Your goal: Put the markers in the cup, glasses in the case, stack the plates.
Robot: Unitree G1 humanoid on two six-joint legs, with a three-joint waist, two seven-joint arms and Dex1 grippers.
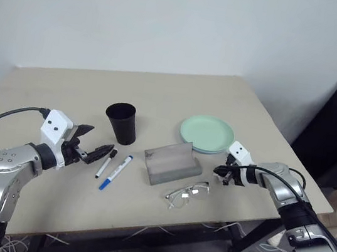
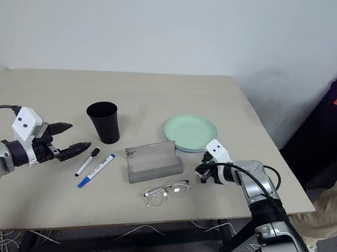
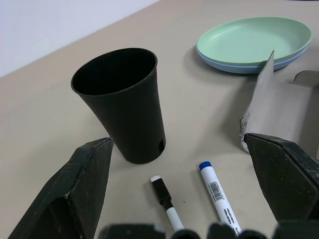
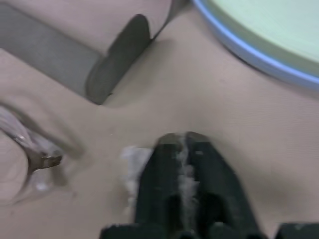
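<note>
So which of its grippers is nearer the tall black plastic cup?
Left. The left gripper hovers open just beside the black cup; the right gripper is to the right of the grey case.

Left gripper [image 1: 95,143] agape, right gripper [image 4: 185,142] pinched.

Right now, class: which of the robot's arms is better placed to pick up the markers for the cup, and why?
Left. The left gripper hangs open right beside the two markers, with the cup just beyond them. The right gripper is shut on a bit of white tissue, across the case from the markers.
</note>
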